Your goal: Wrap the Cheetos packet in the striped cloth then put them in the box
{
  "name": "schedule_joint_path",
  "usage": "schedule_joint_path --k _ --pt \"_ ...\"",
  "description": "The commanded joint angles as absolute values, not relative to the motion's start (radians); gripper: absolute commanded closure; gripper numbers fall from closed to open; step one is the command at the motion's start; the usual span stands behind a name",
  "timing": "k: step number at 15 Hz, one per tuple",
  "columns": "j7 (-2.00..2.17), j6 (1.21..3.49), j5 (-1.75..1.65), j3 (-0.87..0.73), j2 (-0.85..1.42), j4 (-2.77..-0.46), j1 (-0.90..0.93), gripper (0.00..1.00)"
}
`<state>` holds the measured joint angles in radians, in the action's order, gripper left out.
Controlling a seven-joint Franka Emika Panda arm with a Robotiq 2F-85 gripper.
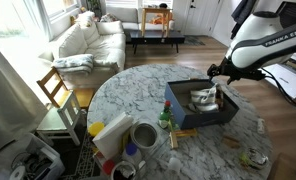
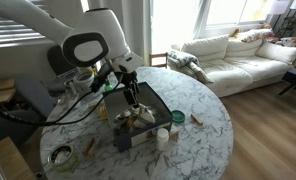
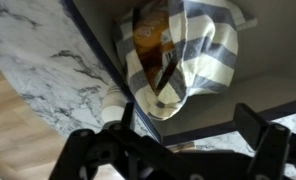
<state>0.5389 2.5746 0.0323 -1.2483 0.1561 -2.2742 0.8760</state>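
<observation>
Striped cloth (image 3: 203, 60) lies bunched inside the box (image 3: 273, 70), on the grey floor near the dark side wall. The Cheetos packet (image 3: 153, 35) sits inside the folds. Its orange face shows through a gap on top, so the wrap looks loose rather than fully closed. The bundle rests on its own weight, with nothing pinning it. The box stands on the marble worktop (image 3: 33, 55), which shows just past the box wall in the wrist view.

Both exterior views agree. The cloth (image 1: 203, 98) is in the blue-walled box (image 1: 181, 110), toward one end of it. In an exterior view the pale bundle (image 2: 134, 118) sits low in the box (image 2: 156, 128), directly under the arm's tool.

Gripper (image 3: 173, 160): jaws spread as wide as they go, one finger at each lower corner of the wrist view and empty space between. They hold nothing and touch nothing. It hangs above the box opening and apart from the bundle (image 1: 220, 78) (image 2: 131, 92), wrist pointing down at the cloth.

Judgement: wrap and placement look done or nearly so. The wide, empty jaws fit a release. The open fold on top could let the packet slip out if the bundle is disturbed.

Clutter well clear of the box: white bowl (image 1: 145, 133), yellow-and-white carton (image 1: 110, 136).
</observation>
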Motion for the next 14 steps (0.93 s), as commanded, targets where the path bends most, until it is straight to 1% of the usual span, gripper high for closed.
schedule_joint_path --k 1,4,8,14 --pt "0.693 2.324 -0.14 -1.37 0.079 -2.209 1.024 0.0" --pt "0.772 2.218 -0.187 -1.398 0.035 -2.172 1.093 0.0" --pt "0.878 2.199 -0.211 -1.406 -0.011 -2.175 1.133 0.0" --pt "0.975 2.14 -0.409 -1.375 -0.114 -2.124 1.131 0.0"
